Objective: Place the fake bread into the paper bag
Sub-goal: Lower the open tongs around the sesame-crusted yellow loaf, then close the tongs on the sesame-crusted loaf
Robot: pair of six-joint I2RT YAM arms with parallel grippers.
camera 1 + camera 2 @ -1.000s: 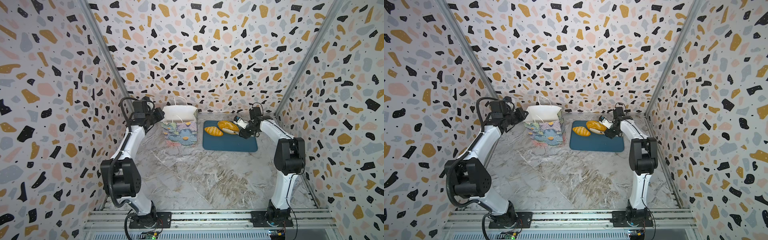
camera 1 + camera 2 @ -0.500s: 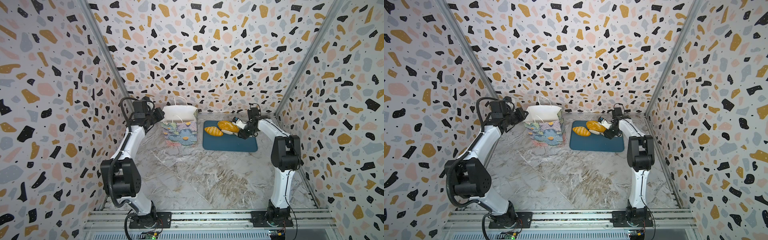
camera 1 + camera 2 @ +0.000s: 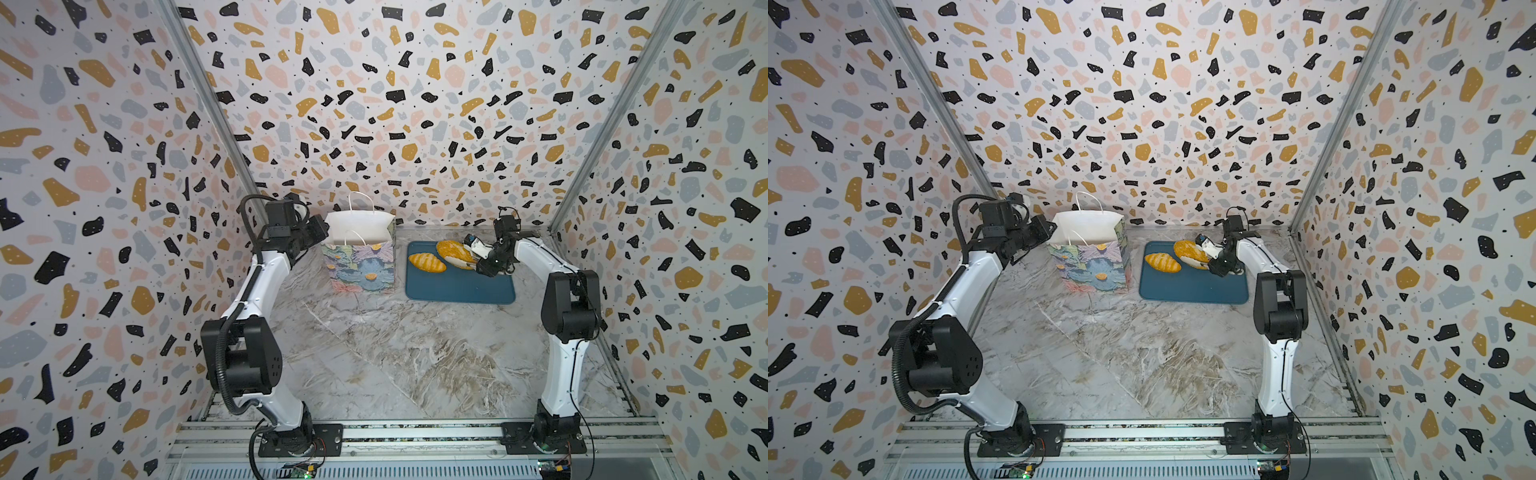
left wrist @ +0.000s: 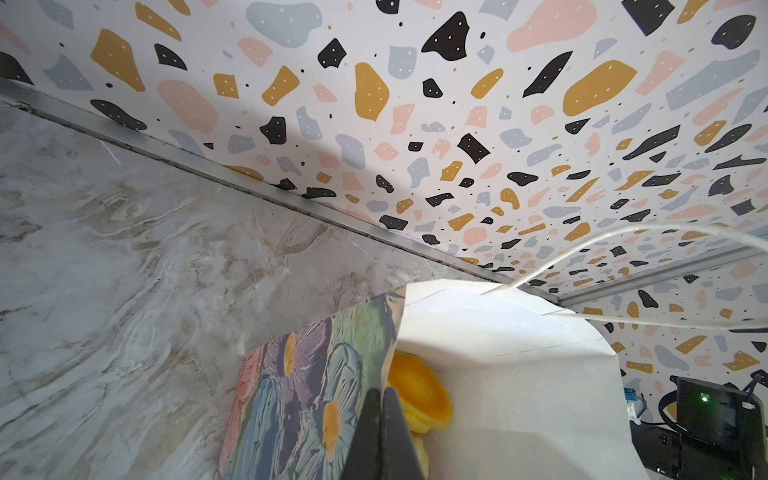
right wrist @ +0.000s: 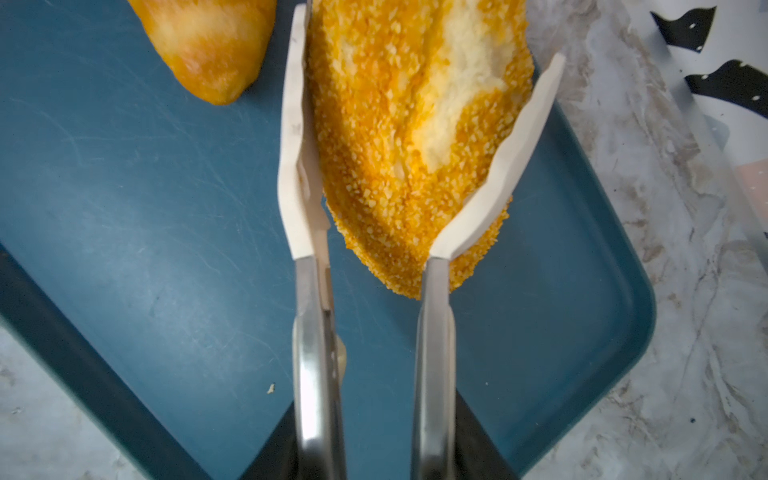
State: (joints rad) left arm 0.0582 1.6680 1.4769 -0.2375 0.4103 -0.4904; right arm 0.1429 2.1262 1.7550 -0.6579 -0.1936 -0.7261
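Right gripper [image 5: 419, 124] has narrowed onto the speckled loaf [image 5: 395, 174] on the tray [image 5: 145, 208].
Its white tips now squeeze both sides, so the loaf looks ready to lift; the left gripper [image 4: 380, 419] stays pinched on the paper bag [image 4: 498, 374] rim.

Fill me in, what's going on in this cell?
The left gripper is shut on the rim of the paper bag, steadying it; some bread is already inside. The right gripper has its fingers against both sides of the speckled loaf, which lies on the teal tray, not yet lifted. A striped roll sits beside it.
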